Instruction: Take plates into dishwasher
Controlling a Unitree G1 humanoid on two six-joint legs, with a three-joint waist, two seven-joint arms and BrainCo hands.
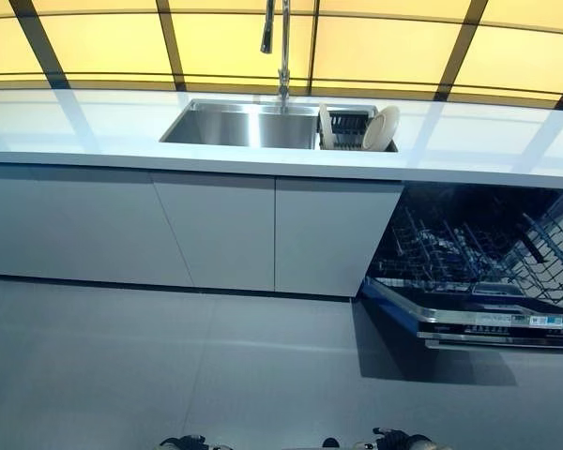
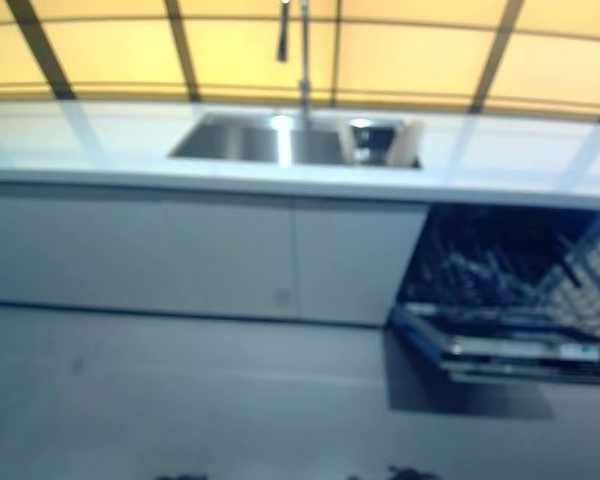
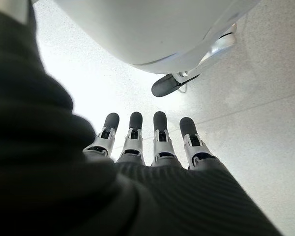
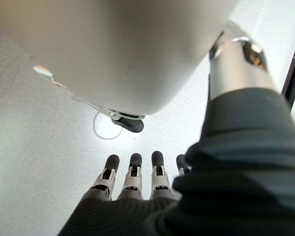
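Two pale round plates (image 1: 381, 128) stand on edge in the sink's rack (image 1: 349, 127); both hands (image 3: 152, 147) (image 4: 132, 182) hang straight-fingered, empty.

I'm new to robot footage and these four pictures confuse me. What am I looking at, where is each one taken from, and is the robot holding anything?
This is a two-legged robot with two arms. The top two pictures come from its head camera, looking at a white kitchen counter with a steel sink. Round white plates stand in a dark rack at the sink's right end. Lower right, the dark dishwasher stands open, its wire rack pulled out. The other two pictures come from wrist cameras. The left hand and right hand hang over the grey floor with straight fingers, holding nothing.
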